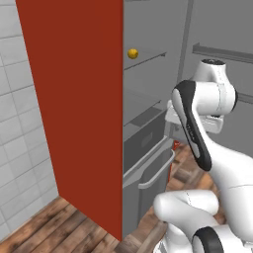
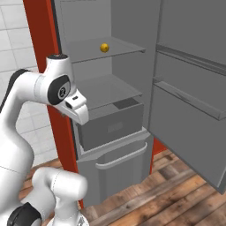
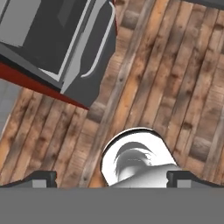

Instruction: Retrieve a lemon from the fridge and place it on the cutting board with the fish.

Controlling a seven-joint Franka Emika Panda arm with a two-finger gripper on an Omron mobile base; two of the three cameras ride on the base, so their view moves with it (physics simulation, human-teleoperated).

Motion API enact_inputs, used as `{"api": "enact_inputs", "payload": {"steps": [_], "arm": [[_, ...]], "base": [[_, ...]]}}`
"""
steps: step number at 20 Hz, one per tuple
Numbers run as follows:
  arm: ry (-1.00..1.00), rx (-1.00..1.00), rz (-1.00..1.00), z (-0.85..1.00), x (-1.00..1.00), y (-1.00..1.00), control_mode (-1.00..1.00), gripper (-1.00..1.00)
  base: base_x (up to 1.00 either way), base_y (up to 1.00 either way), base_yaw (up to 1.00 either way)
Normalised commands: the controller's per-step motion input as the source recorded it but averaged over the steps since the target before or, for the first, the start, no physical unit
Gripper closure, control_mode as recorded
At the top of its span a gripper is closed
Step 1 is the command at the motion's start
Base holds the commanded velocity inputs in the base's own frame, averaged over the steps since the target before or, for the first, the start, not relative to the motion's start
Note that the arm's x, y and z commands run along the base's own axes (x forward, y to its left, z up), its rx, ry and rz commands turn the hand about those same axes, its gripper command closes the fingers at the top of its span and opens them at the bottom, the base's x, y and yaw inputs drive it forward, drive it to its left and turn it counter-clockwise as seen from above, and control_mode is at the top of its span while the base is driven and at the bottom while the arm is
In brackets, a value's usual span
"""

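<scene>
Wide-spread claw (image 3: 111, 179), plank floor (image 3: 175, 87), round lemon (image 2: 104, 47), matte fridge (image 2: 128, 53)

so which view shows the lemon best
The right base view: the lemon sits in the open on the upper shelf of the fridge, seen from the front. In the left base view it peeks out just past the red panel's edge.

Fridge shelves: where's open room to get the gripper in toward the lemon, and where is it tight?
The upper shelf is bare on both sides of the lemon, up to the fridge walls. The shelf below is bare too. Tighter lower down: the inner drawer and the handled bottom drawer stick out. The open door borders the right side. The gripper is open, aimed at the floor.
</scene>
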Motion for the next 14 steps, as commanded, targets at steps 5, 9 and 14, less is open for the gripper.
{"api": "enact_inputs", "payload": {"steps": [5, 9, 14], "arm": [[0.01, -0.06, 0.03, -0.13, 0.00, -0.04, -1.00, -1.00], [0.00, 0.00, 0.00, 0.00, 0.00, 0.00, -1.00, -1.00], [0.00, 0.00, 0.02, 0.00, 0.11, 0.00, -1.00, -1.00]], "base": [[0.00, 0.00, 0.00], [0.00, 0.00, 0.00], [0.00, 0.00, 0.00]]}}
